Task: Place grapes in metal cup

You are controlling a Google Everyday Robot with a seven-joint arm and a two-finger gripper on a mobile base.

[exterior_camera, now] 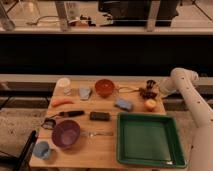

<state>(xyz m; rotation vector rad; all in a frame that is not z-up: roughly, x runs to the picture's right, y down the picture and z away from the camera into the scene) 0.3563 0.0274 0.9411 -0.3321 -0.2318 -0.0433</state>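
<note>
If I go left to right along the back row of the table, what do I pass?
White cup → pale blue thing → orange bowl → the robot's claw, reaching in at the back right, right by the grapes.

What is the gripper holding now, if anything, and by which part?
It cannot be told. The gripper is at the far right of the table, close by the grapes, but a hold on them does not show.
</note>
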